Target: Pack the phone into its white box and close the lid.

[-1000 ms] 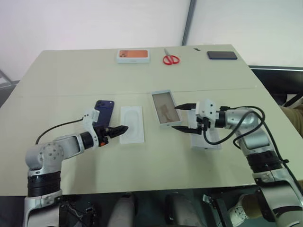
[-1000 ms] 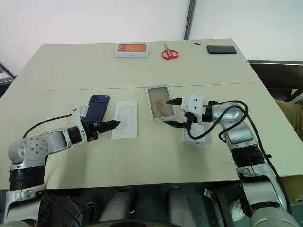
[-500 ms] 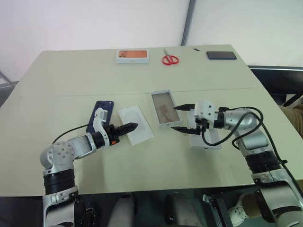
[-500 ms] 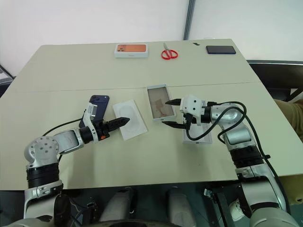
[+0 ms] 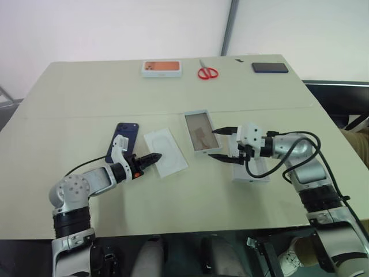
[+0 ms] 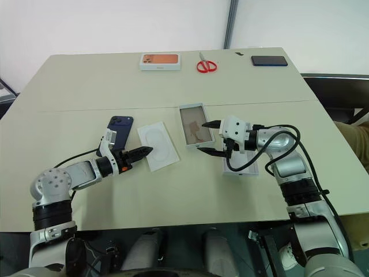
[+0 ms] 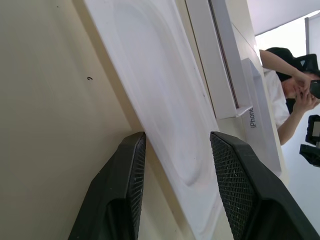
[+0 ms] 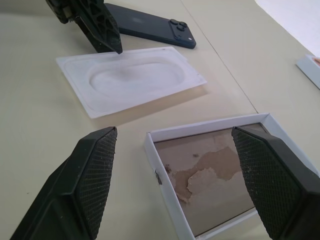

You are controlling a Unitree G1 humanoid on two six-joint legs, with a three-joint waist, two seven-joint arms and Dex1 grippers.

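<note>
Navy-blue phone [image 5: 123,140] is lying flat on the table [image 5: 86,92], camera end pointing away from us, long axis running roughly front-to-back with a slight tilt. It sits just behind and beside our left gripper [image 5: 151,157], so that arm is clearly the nearer one for a pickup. Right now though, the left fingers are part-way open and straddling the left long edge of the flat white card [image 5: 166,151], not the phone. Whether they actually pinch the card we can't tell. White box [image 5: 200,132] is empty, brownish floor showing, long axis also front-to-back, just past the card. Our right gripper [image 5: 221,143] hangs wide open right at the box's near right edge, holding nothing. The lid [image 5: 251,171] lies under that right arm, near the box
</note>
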